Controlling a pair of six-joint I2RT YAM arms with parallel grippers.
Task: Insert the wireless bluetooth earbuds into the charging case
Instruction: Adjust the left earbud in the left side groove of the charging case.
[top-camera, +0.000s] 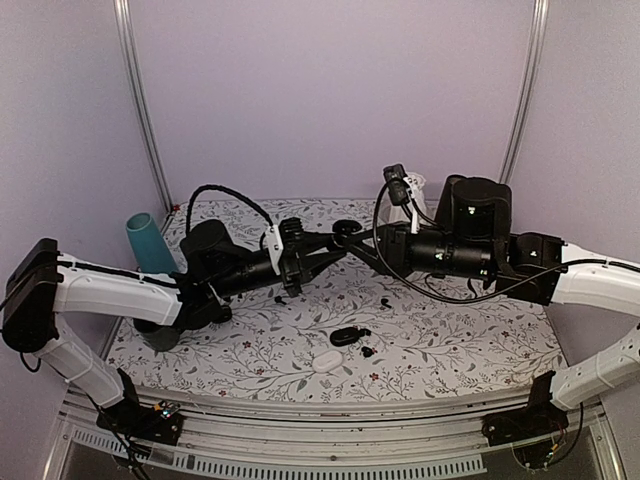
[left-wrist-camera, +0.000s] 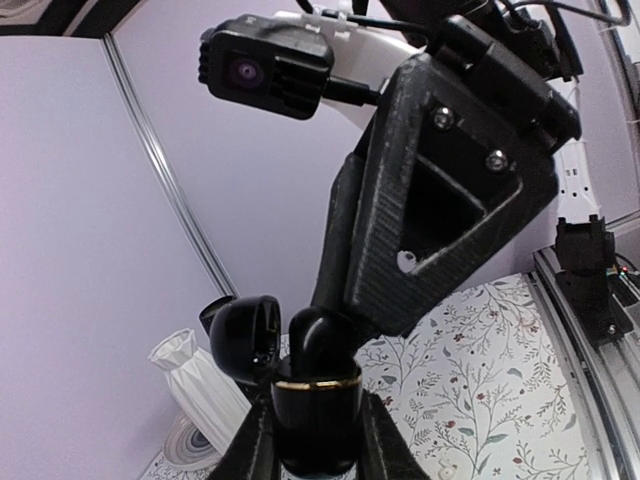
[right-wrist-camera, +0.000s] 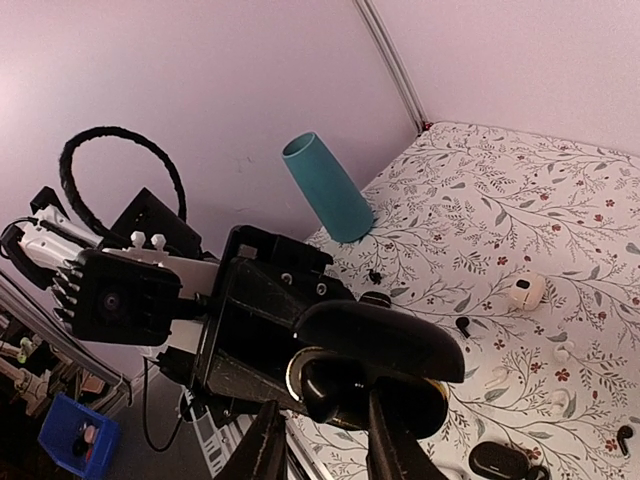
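Black and glossy, the charging case (top-camera: 346, 230) hangs above the middle of the surface (top-camera: 460, 350) in the top view, where the left tool (top-camera: 328, 250) and right tool (top-camera: 362, 250) meet. Small black earbuds (top-camera: 385, 303) lie loose beneath, toward the near edge. From the left wrist, the left tool is clamped tight on the case's gold-ringed body, its lid (left-wrist-camera: 245, 335) tipped open. From the right wrist, the right tool's fingers (right-wrist-camera: 265, 445) stand slightly parted beside the case, and whether they grip anything cannot be told.
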